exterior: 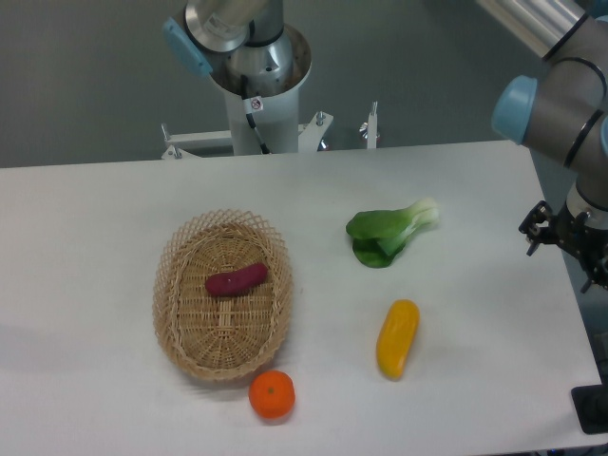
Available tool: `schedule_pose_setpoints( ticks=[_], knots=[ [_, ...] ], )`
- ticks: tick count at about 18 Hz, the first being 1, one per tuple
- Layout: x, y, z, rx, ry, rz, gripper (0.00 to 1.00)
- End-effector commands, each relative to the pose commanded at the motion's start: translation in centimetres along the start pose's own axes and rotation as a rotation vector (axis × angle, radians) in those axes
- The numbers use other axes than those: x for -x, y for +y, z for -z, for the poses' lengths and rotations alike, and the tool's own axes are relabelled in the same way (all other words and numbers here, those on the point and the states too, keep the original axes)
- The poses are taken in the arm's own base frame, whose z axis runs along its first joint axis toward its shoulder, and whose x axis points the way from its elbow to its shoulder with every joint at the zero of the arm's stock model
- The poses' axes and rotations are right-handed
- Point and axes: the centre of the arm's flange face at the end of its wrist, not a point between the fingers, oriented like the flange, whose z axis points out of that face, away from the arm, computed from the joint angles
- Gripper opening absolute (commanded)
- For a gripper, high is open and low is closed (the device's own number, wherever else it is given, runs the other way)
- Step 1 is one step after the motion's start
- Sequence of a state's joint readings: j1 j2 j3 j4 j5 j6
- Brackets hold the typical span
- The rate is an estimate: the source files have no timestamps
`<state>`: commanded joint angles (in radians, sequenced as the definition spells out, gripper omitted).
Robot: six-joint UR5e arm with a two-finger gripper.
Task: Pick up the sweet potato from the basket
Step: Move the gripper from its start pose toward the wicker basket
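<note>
The sweet potato [237, 280] is a small dark reddish-purple oblong. It lies slightly tilted in the middle of the oval tan wicker basket [177, 315], left of the table's centre. The arm's wrist with the black gripper body [581, 243] hangs at the far right edge of the view, over the table's right edge and far from the basket. Its fingers are open. Nothing shows in them.
A round orange fruit [272, 394] sits just below the basket's front right rim. A yellow-orange oblong vegetable [397, 338] lies right of centre, with a green bok choy [388, 233] behind it. The robot base [258, 76] stands at the back. A black object [593, 408] is at the bottom right corner.
</note>
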<state>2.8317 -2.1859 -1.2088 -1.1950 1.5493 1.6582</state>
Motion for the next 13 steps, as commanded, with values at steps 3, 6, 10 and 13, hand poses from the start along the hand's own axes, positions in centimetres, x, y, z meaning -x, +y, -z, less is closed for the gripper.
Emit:
schedule_pose_setpoints(
  ticks=[3,6,10,13],
  knots=[
    [-0.2,-0.3,0.1,-0.002,0.001,0.0,1.0],
    [-0.4,-0.8,0.1,-0.006,0.003,0.012,1.0],
    [-0.9,-2.3,0.2,-0.032,0.006,0.095,1.0],
    [-1.8,-4.5,0.0,-0.044,0.02,0.169,1.0]
  ],
)
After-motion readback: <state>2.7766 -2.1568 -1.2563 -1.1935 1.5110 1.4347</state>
